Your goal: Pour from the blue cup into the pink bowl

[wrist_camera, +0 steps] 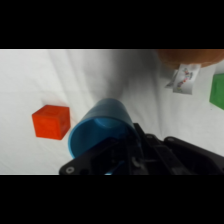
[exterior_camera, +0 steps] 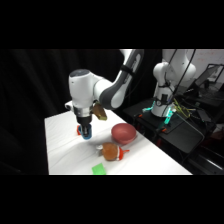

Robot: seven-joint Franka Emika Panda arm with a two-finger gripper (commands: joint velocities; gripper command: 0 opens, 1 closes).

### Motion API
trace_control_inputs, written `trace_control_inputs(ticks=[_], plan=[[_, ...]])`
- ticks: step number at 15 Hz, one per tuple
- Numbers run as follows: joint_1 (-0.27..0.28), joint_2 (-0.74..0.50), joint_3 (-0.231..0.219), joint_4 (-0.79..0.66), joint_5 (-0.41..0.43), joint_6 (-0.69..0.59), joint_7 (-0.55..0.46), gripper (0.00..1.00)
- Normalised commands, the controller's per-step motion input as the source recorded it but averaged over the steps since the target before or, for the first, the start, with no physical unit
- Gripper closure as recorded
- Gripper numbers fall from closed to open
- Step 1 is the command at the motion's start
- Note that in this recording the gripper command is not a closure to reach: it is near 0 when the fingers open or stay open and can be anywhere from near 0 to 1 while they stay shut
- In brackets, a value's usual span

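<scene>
White table (exterior_camera: 65, 150), blue cup (wrist_camera: 100, 130) half hidden.

Blue cup (wrist_camera: 102, 131) tilted; pink bowl (exterior_camera: 123, 133) apart.

White arm (exterior_camera: 92, 87), grey joints, blk gripper (exterior_camera: 86, 131)

Bright toys on a white table, against a black backdrop.

The blue cup (wrist_camera: 102, 129) is bright blue outside and a slightly lighter blue inside; the pink bowl (exterior_camera: 123, 133) at centre right of the side view is dusky pink-red. The cube (wrist_camera: 51, 121) at the wrist view's left is red-orange. The flat block (exterior_camera: 99, 169) at the lower middle is green, the rounded toy (exterior_camera: 110, 150) orange-brown with red bits. The arm (exterior_camera: 86, 90) is white with grey joints, the gripper (exterior_camera: 86, 131) black, and the table (exterior_camera: 65, 145) plain white.
</scene>
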Motion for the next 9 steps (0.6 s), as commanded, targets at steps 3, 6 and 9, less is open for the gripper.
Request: trace_control_inputs(ticks=[3,6,9], plan=[[0.022,-0.84,0.051,-0.42,-0.202,-0.45,0.11,0.08],[-0.115,-0.7,0.219,-0.41,0.0,-0.35,-0.05,0.08],[-0.171,-0.64,0.272,-0.49,0.303,-0.11,-0.34,0.08]])
